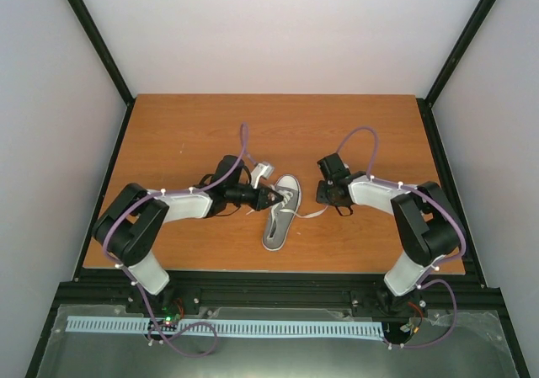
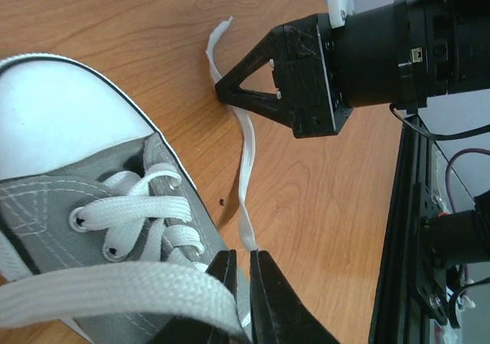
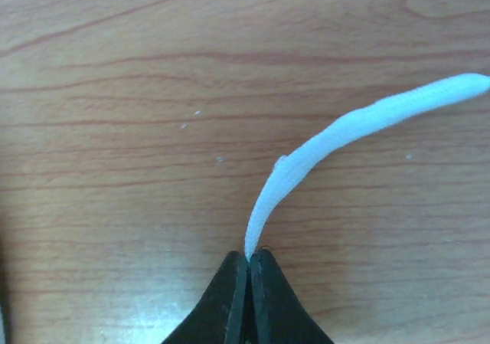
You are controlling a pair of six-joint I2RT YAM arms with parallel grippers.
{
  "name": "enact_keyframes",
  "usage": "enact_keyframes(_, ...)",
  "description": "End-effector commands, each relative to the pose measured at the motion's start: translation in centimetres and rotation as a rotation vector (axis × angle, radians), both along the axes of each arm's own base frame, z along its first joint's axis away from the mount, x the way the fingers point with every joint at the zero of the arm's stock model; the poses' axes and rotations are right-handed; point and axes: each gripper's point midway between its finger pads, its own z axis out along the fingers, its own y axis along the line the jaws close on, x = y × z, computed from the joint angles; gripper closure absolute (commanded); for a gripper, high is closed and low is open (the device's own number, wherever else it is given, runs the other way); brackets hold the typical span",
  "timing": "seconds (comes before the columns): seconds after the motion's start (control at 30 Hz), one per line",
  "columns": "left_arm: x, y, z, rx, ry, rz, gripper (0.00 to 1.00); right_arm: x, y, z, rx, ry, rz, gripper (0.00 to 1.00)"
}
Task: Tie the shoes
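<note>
On the left wrist camera I only get the toe half of the grey canvas sneaker with white toe cap (image 2: 84,206); its heel runs off the left and bottom edges. The left gripper (image 2: 245,258) is cropped at the bottom too. On the right wrist camera the white flat lace (image 3: 344,137) reaches the right edge, so I can't tell whether it ends there, and the right gripper (image 3: 249,258) shows only its fingertips. Overhead, I can follow the lace from the shoe to the right gripper.
</note>
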Motion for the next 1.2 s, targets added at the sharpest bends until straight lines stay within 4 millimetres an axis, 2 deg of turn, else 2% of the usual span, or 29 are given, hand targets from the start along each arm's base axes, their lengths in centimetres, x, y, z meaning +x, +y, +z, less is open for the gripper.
enact_keyframes(0.0, -0.3, -1.6, 1.2, -0.062, -0.025, -0.099, 0.89, 0.4, 1.1, 1.4, 0.051, -0.034, 0.029, 0.97)
enact_keyframes(0.07, -0.4, -2.1, 0.9, -0.064, -0.011, -0.119, 0.88, 0.4, 2.0, 3.3, 0.115, -0.079, 0.055, 0.97)
enact_keyframes(0.33, -0.5, -3.2, 1.5, -0.061, -0.032, -0.160, 0.79, 0.3, 4.6, 14.4, 0.348, -0.332, 0.164, 0.97)
enact_keyframes(0.47, -0.9, -3.8, 1.6, -0.058, -0.030, -0.193, 0.72, 0.7, 6.0, 17.4, 0.423, -0.383, 0.204, 0.97)
enact_keyframes(0.63, -1.8, -4.4, 2.3, -0.078, -0.042, -0.241, 0.60, 1.6, 6.9, 18.9, 0.457, -0.415, 0.227, 0.97)
enact_keyframes(0.77, -1.7, -4.8, 2.4, -0.066, -0.047, -0.248, 0.55, 1.7, 7.7, 19.9, 0.502, -0.433, 0.252, 0.97)
enact_keyframes(0.93, -1.2, -5.3, 1.7, -0.044, -0.025, -0.250, 0.53, 1.8, 8.1, 21.0, 0.522, -0.451, 0.269, 0.97)
enact_keyframes(1.17, -0.4, -5.9, 1.8, -0.028, -0.033, -0.247, 0.50, 2.0, 8.6, 21.8, 0.545, -0.465, 0.288, 0.97)
